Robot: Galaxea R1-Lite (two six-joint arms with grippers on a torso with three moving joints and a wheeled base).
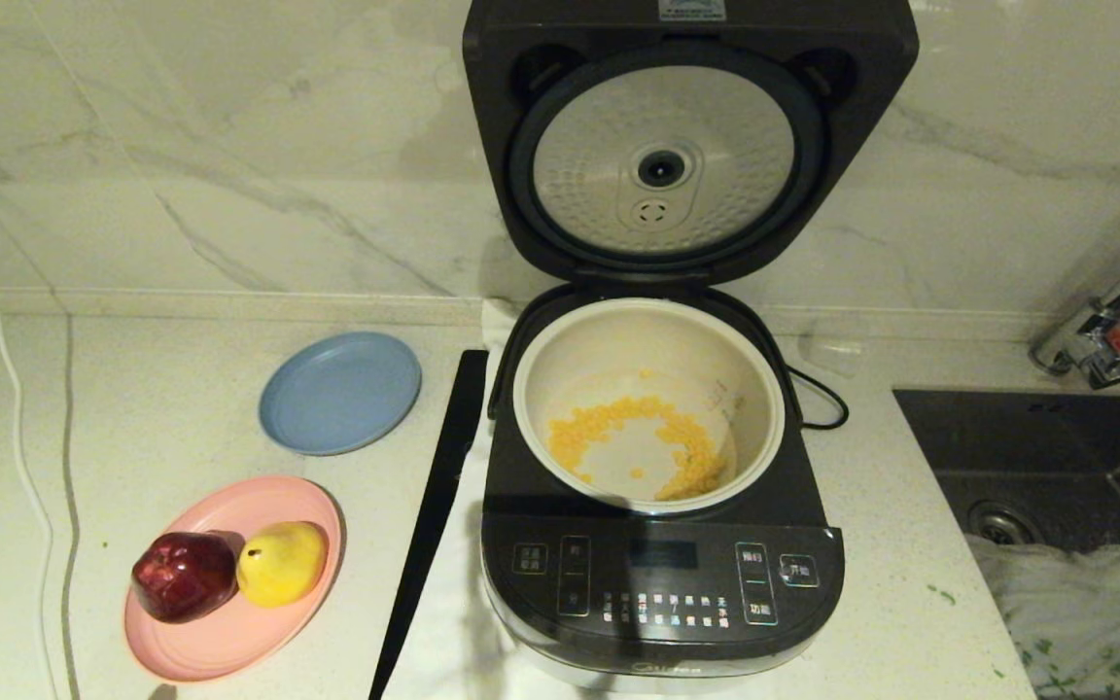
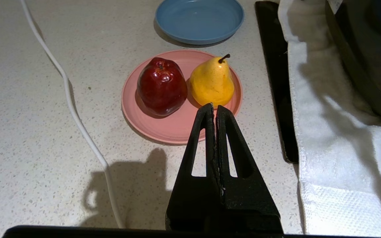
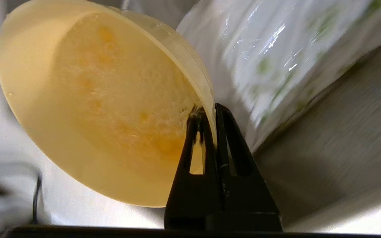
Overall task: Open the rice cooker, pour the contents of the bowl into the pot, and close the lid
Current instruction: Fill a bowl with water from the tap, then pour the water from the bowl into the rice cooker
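Yellow kernels lie scattered over the floor of the cream pot, but the pouring isn't done. The rice cooker stands at the middle of the counter with its lid swung upright against the marble wall, dimpled silver plate facing out; closing it is what remains after the pouring, I'd say. The right gripper is off to the side over the dark sink, pinching the rim of the pale yellow bowl between its fingers, the bowl roughly upright and still holding its contents, perhaps on its way to be poured. The left gripper hangs idle, fingers pressed together on nothing, above the pink plate with the red apple and yellow pear.
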